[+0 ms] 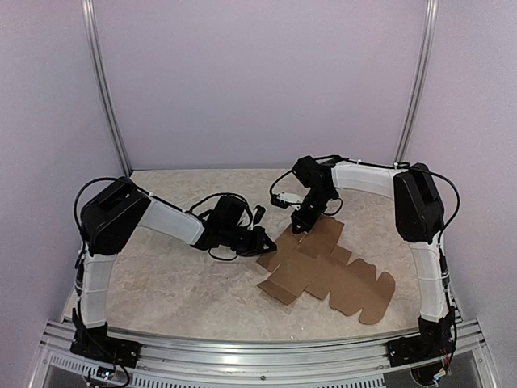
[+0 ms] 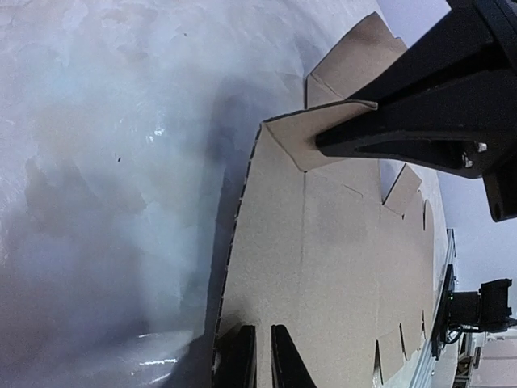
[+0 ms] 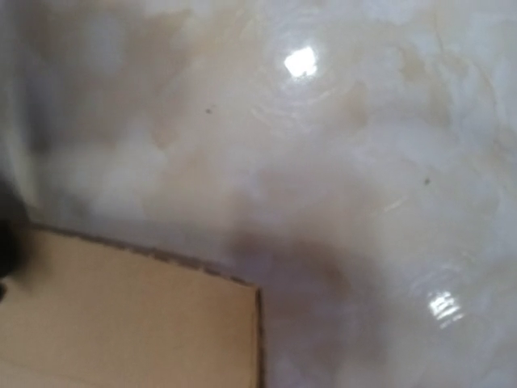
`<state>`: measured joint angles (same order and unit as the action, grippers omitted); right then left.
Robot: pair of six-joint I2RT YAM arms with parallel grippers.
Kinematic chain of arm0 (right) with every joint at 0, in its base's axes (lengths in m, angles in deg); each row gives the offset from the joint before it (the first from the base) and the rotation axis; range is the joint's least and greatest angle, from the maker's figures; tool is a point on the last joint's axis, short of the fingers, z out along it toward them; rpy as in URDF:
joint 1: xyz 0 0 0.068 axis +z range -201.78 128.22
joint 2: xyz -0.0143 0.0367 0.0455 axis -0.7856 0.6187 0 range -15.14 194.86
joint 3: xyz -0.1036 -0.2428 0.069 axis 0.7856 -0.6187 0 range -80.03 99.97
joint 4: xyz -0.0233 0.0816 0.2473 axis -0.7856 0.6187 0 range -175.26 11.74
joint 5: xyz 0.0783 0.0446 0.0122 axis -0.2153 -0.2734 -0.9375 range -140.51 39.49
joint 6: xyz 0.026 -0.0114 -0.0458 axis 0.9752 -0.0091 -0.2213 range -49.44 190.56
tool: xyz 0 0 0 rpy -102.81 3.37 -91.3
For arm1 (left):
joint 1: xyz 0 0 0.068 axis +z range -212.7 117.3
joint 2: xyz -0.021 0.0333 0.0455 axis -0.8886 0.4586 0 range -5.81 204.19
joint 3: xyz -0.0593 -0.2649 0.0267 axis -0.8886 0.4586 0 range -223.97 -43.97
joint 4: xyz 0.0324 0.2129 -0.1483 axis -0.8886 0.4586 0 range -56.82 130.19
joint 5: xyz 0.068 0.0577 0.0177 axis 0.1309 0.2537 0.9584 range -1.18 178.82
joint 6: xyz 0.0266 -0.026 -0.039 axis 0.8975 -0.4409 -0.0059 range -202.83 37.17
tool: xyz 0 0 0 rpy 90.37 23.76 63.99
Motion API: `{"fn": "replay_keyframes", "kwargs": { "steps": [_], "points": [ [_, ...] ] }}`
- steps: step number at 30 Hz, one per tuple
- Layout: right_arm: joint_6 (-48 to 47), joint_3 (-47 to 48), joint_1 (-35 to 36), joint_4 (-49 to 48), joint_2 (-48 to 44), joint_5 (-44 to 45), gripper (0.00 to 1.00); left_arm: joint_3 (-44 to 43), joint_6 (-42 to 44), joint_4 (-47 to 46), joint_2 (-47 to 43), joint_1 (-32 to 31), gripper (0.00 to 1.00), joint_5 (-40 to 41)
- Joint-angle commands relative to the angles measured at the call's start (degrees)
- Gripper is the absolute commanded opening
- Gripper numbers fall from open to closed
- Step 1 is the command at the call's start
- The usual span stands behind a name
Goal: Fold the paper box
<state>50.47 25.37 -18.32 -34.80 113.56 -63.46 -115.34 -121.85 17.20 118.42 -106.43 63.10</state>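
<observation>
The paper box (image 1: 327, 271) lies as a flat brown die-cut sheet right of the table's middle. My left gripper (image 1: 265, 242) reaches its left corner. In the left wrist view its jaws (image 2: 262, 352) are all but shut, a thin slit between them, lying over the sheet (image 2: 339, 259) just inside its corrugated edge with nothing clamped. My right gripper (image 1: 300, 225) comes down on the sheet's far-left flap. Seen from the left wrist, its black fingers (image 2: 380, 129) are shut into a wedge, and the gripper's tip (image 2: 321, 145) touches that raised flap (image 2: 303, 129). The right wrist view shows only a sheet corner (image 3: 129, 315).
An aluminium rail (image 1: 258, 347) runs along the near table edge and also shows in the left wrist view (image 2: 443, 315). Two metal posts (image 1: 105, 89) (image 1: 416, 81) stand at the back. Bare marbled tabletop (image 1: 161, 275) lies left of the sheet.
</observation>
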Motion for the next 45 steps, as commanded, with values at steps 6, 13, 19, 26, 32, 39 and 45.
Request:
{"fn": "replay_keyframes", "kwargs": {
  "steps": [6,13,19,26,32,39,45],
  "points": [
    [1.29,1.20,0.48,2.34,2.46,-3.66,0.14,-3.81,-2.37,6.73,4.38,-0.66,0.08,5.61],
    [2.73,-0.68,-0.29,2.85,-0.08,-10.69,0.18,-5.53,-2.44,10.45,6.05,-0.70,0.08,6.82],
    [3.86,-1.66,-0.67,3.13,-0.88,-13.37,0.33,-5.54,-2.26,10.68,6.82,-0.73,0.08,6.55],
    [5.01,-2.17,-3.03,2.89,-3.19,-15.98,0.30,-5.95,-1.33,11.77,6.91,-0.74,0.07,6.54],
    [5.98,-3.51,-5.25,1.32,-3.75,-17.30,0.20,-6.28,-0.90,13.19,6.73,-0.75,0.06,6.90],
    [6.47,-3.38,-7.01,0.08,-2.62,-16.82,0.15,-6.50,-0.76,13.88,6.74,-0.81,0.04,6.83],
    [6.51,-2.83,-8.89,-1.01,-3.32,-14.77,0.14,-7.11,-0.52,14.44,6.94,-0.96,0.04,6.58]
  ]
}}
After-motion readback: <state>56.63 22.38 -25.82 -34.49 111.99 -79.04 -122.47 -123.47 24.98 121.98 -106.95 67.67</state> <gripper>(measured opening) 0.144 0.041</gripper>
